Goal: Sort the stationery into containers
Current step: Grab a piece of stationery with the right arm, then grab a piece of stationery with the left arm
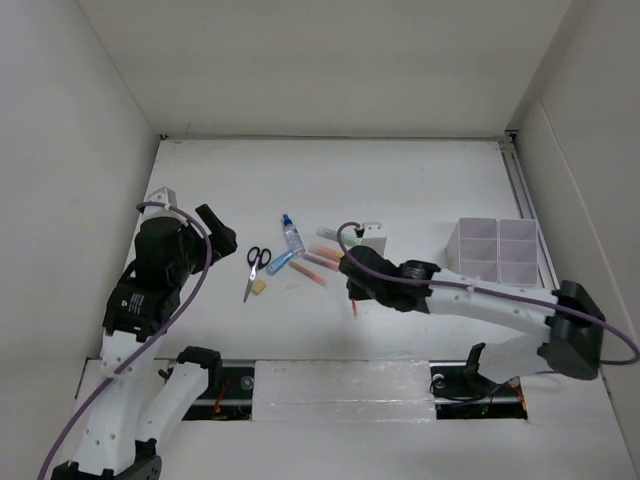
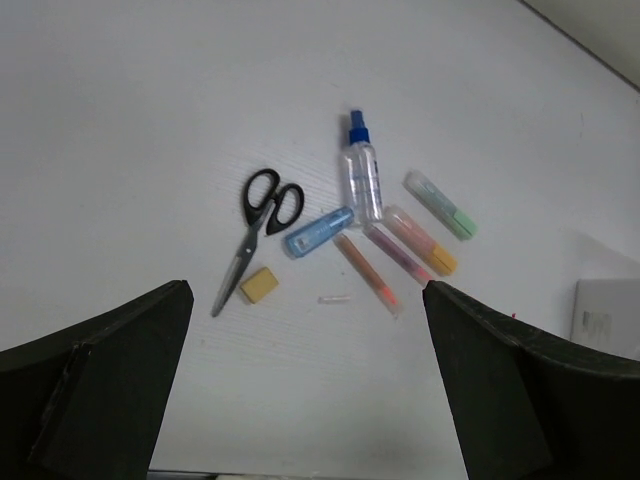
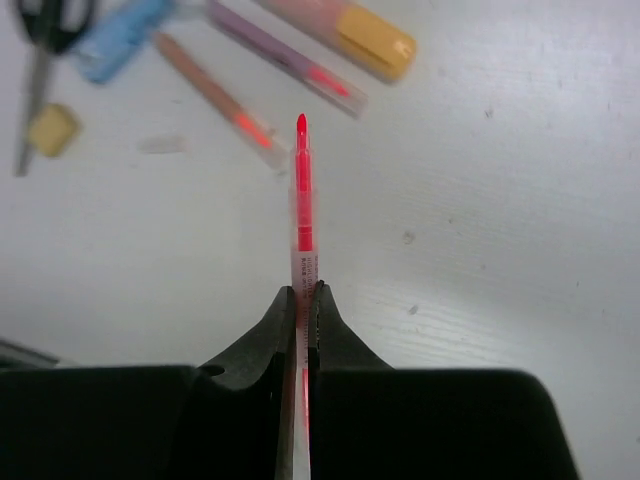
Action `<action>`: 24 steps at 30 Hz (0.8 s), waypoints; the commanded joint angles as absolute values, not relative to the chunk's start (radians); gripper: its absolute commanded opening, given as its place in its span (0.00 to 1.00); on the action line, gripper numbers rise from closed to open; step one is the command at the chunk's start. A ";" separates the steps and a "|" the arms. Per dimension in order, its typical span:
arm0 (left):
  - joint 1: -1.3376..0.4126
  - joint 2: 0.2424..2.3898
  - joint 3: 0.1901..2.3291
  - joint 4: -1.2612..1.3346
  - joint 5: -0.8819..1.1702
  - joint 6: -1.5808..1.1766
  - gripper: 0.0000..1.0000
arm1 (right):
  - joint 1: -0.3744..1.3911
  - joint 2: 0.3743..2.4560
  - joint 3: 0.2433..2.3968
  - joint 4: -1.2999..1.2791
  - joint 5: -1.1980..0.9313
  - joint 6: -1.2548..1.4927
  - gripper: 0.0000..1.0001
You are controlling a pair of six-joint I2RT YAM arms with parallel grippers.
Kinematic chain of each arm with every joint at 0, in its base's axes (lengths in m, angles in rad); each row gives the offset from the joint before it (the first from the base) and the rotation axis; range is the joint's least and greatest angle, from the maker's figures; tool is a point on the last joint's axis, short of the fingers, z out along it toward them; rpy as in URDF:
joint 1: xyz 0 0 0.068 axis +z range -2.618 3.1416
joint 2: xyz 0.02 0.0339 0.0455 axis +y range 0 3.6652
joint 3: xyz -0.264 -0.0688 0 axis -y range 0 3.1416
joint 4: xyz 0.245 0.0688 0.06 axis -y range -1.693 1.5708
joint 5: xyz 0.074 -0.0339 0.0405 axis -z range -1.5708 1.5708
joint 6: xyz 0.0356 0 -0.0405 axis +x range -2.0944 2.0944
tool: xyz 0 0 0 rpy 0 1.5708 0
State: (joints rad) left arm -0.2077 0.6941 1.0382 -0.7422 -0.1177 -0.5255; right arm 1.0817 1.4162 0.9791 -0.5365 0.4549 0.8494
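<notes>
- A white surface [image 1: 400, 190] walled in pale on three sides, with both arms rising from its near edge
- The divided organiser [image 1: 497, 248] stands at the far right of the surface, translucent white with several compartments side by side; all the stationery in view lies outside it, well to its left
- The right fingers [image 3: 285, 325] are pressed almost together on a thin red pen [image 3: 303, 200], gripping it partway along so that it sticks out on both sides of the fingers; I cannot tell whether its tip touches the surface
- The left fingers [image 2: 110, 370] are spread wide with nothing between them, held above the surface on the near left of the pile
- In the pile, black-handled scissors [image 2: 262, 215] lie leftmost with a yellow eraser [image 2: 259, 284] just beside the blades
- Then come a blue marker [image 2: 318, 231], a blue-capped glue bottle [image 2: 362, 175], an orange-red pen [image 2: 365, 270], an orange marker [image 2: 420, 240] and a green marker [image 2: 440, 205], lying close together
- The small white box [image 1: 372, 240] is the camera housing on the right arm's wrist, with the right arm stretched across the surface
</notes>
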 commanded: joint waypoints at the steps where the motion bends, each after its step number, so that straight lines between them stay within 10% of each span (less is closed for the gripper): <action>1: -0.209 0.715 1.040 -0.666 0.073 -0.547 1.00 | 1.117 1.246 0.990 -0.444 0.451 0.638 0.00; 24: -0.381 1.070 1.011 -0.659 -0.133 -1.305 1.00 | 1.117 0.847 1.049 -0.620 0.735 0.586 0.00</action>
